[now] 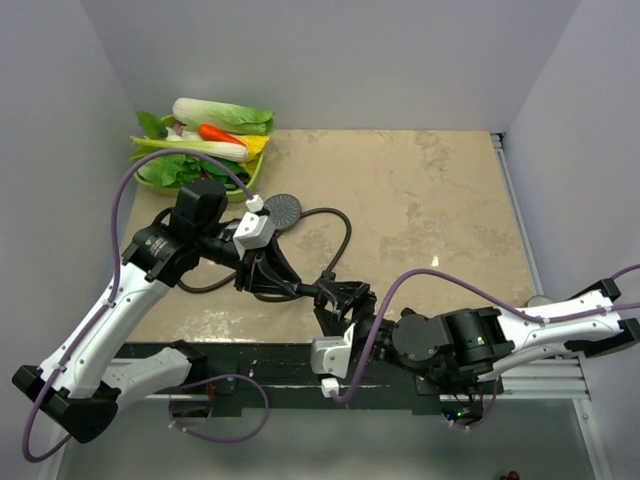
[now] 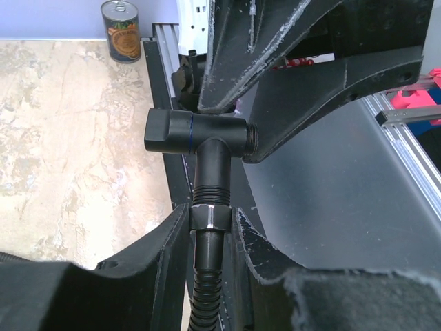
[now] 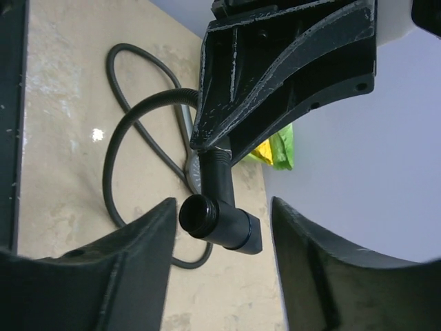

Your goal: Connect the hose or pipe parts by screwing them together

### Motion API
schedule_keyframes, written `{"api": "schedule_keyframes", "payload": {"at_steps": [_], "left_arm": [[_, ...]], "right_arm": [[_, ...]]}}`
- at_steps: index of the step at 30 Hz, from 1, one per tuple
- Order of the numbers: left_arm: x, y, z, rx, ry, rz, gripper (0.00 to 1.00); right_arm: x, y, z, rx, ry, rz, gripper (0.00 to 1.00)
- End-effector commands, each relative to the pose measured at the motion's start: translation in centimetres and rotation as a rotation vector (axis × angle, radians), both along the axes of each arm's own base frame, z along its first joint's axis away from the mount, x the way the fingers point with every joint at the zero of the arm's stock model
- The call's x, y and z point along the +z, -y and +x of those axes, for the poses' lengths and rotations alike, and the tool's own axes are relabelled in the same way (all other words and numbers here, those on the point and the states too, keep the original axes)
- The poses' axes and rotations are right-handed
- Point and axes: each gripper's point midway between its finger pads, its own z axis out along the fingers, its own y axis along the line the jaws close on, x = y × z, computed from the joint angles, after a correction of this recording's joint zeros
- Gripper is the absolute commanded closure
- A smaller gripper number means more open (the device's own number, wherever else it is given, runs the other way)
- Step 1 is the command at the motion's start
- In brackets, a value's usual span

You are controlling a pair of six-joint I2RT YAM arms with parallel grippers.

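Vegetables (image 1: 205, 140) heaped in green tray (image 1: 148, 181) at far left corner of marbled beige worktop (image 1: 430, 200); labelled tin can (image 2: 125, 31) seen upright at worktop edge.

Bright, even lighting; small glare on the table (image 1: 434, 262); wrist foregrounds soft.

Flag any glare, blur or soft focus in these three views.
Top external: even light, sharp, one small glare spot on the table. Left wrist: black tee fitting and hose nut crisp, left fingers soft. Right wrist: fitting sharp, right fingers blurred, another glare spot on the table.
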Motion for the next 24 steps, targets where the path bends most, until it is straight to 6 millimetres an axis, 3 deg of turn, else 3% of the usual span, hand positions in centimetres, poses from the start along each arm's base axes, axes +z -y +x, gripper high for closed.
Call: {"api": "schedule_keyframes", "payload": {"at_steps": [1, 4, 6, 11, 12, 15, 24], "left_arm": [[2.7, -0.2, -0.6, -0.026, 0.107, -0.075, 1.00], [2.9, -0.3, -0.7, -0.029, 0.113, -0.077, 1.00], [3.1, -0.3, -0.8, -0.027, 0.120, -0.081, 1.00], [3.2, -0.4, -0.9, -0.026, 0.124, -0.082, 1.00], [3.3, -0.5, -1.0, -0.027, 0.125, -0.083, 1.00], [3.3, -0.5, -1.1, -0.030, 0.126, -0.085, 1.00], [3.7, -0.5, -1.3, -0.036, 0.133, -0.095, 1.00]], "right_arm": [[2.0, -0.2, -0.7, 0.035, -0.094, 0.083, 0.46], [1.8, -0.4, -0.8, 0.040, -0.116, 0.070, 0.57], [1.3, -0.4, -0.6, 0.034, -0.113, 0.038, 0.58], [0.7, 0.8, 0.3, -0.004, -0.067, 0.008, 0.40], [1.0, 0.9, 0.5, -0.017, -0.060, 0.025, 0.27], [1.1, 1.2, 1.0, -0.038, -0.012, 0.022, 0.22], [2.2, 0.0, 1.8, -0.017, -0.006, 0.060, 0.33]]}}
